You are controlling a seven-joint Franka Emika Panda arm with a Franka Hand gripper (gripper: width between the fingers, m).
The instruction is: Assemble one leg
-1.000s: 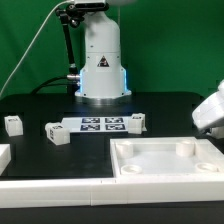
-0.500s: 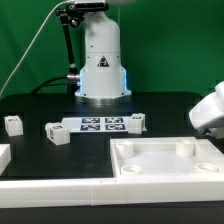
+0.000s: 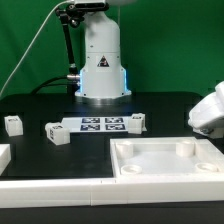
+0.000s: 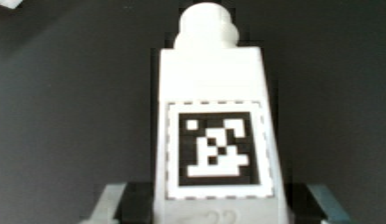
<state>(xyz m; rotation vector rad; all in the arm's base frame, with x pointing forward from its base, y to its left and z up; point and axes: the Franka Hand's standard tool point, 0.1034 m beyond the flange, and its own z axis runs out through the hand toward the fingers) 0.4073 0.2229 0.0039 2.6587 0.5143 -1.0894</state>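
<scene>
Black table (image 3: 170, 100); the white tabletop (image 3: 155, 163) lies flat along its front edge, toward the corner on the exterior view's right, sockets up; the gripper (image 3: 206, 116) hangs by the table's edge on the exterior view's right, low behind the tabletop; its fingers (image 4: 122, 203) look clamped on the leg (image 4: 215, 90), one on each side of its base.

Step in hand, by your reading: carry the leg to a socket (image 3: 186, 148); keep it straight, centre the rounded tip (image 4: 208, 24) over the hole, then lower slowly.

The leg runs out from between the fingers; its tag (image 4: 216, 142) faces the wrist camera.
</scene>
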